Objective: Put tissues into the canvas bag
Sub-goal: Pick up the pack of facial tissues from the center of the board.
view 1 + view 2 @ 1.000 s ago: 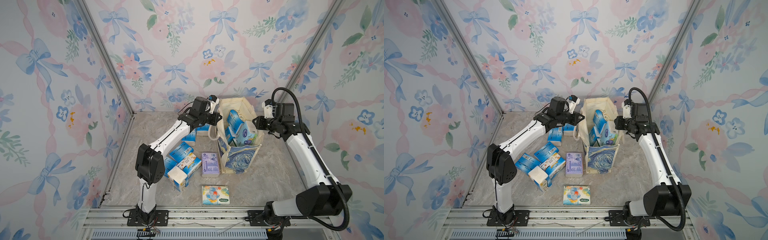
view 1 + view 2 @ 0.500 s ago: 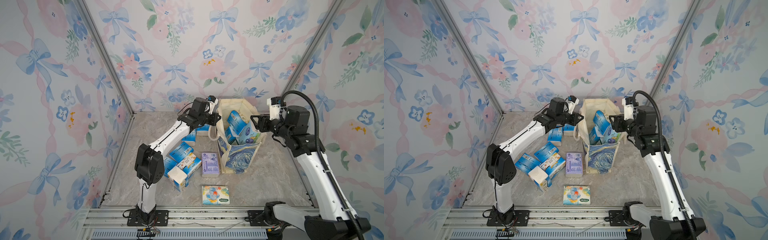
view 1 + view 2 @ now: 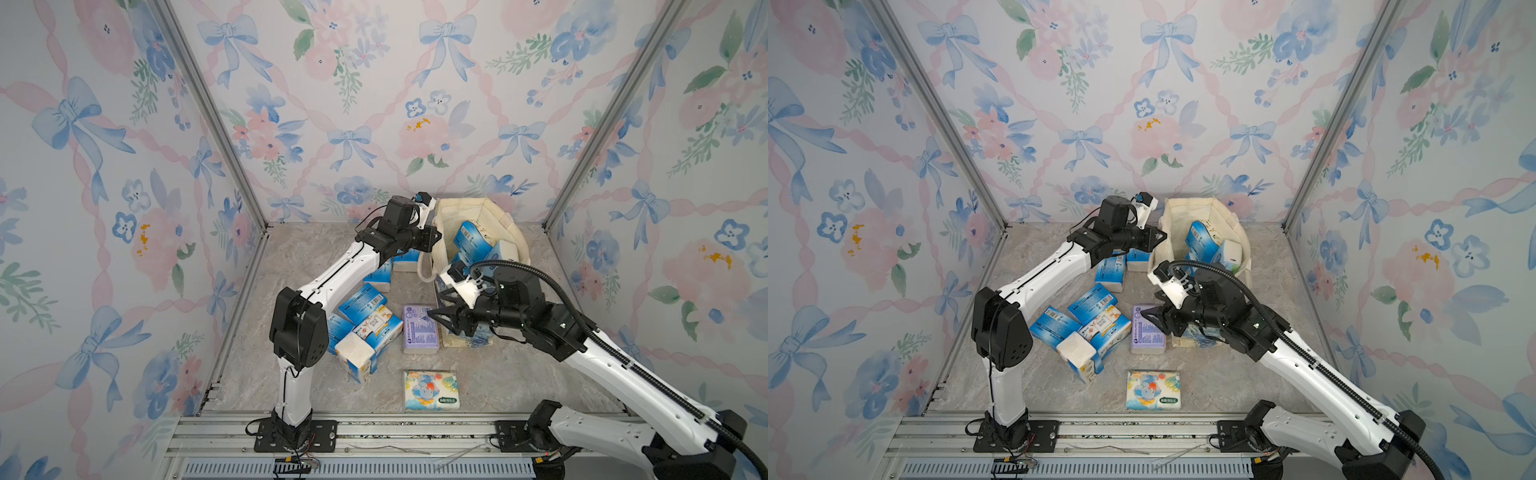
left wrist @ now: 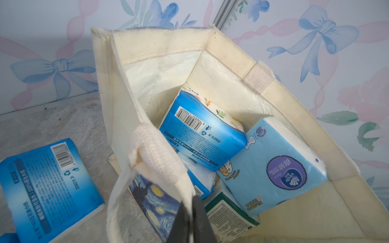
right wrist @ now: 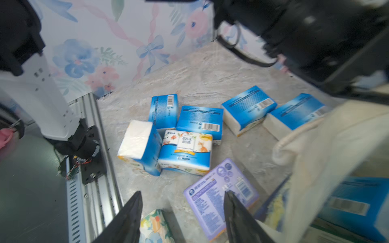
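Observation:
The canvas bag [image 3: 478,212] [image 3: 1187,212] [image 4: 231,73] stands open at the back of the floor. Several tissues packs lie inside it: a blue one [image 4: 200,130], a light blue one [image 4: 277,168] and a green-white one [image 4: 227,214]. My left gripper [image 3: 434,237] [image 4: 190,202] is shut on the bag's left rim, beside a handle. My right gripper [image 3: 432,318] [image 3: 1144,316] [image 5: 183,192] hangs open and empty high above the floor near the lilac pack [image 3: 419,332] [image 5: 219,195], which lies flat in front of the bag. Several blue-and-white packs [image 3: 365,324] [image 5: 185,147] are heaped to its left.
A flat cartoon-print pack [image 3: 432,390] [image 3: 1153,390] lies alone near the front rail [image 3: 374,432]. Two more blue packs [image 3: 1111,268] sit under my left arm. The bag's rope handle [image 3: 424,266] droops outside. Flowered walls close in three sides.
My right arm has swung from above the bag left and forward toward the lilac pack, staying level, its jaws spreading wider. My left gripper has kept its hold on the bag rim.

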Controlling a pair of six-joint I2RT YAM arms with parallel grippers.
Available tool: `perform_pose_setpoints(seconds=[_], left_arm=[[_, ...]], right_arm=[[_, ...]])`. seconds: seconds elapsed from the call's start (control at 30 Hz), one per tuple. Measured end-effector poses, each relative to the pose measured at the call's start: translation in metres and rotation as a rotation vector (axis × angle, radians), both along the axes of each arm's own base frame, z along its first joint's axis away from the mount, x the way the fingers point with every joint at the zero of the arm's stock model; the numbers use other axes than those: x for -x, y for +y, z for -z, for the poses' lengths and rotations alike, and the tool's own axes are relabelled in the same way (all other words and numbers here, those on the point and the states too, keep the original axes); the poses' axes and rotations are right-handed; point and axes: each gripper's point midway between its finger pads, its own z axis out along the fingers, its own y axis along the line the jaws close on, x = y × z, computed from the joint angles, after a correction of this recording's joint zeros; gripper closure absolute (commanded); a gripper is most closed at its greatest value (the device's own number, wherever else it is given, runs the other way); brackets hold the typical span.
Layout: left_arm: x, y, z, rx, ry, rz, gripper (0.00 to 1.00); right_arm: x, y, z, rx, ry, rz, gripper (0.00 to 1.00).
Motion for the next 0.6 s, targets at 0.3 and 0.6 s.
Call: perform_pose_setpoints(seconds=[0.3, 0.6], left_arm=[[-0.001, 0.000, 0.000, 0.000, -0.001, -0.002, 0.91], [-0.001, 0.000, 0.000, 0.000, -0.001, -0.002, 0.91]], right_arm=[[0.043, 0.082, 0.066, 0.125, 0.025, -0.186, 0.27], [0.054, 0.117, 0.125, 0.247, 0.066, -0.234, 0.10]])
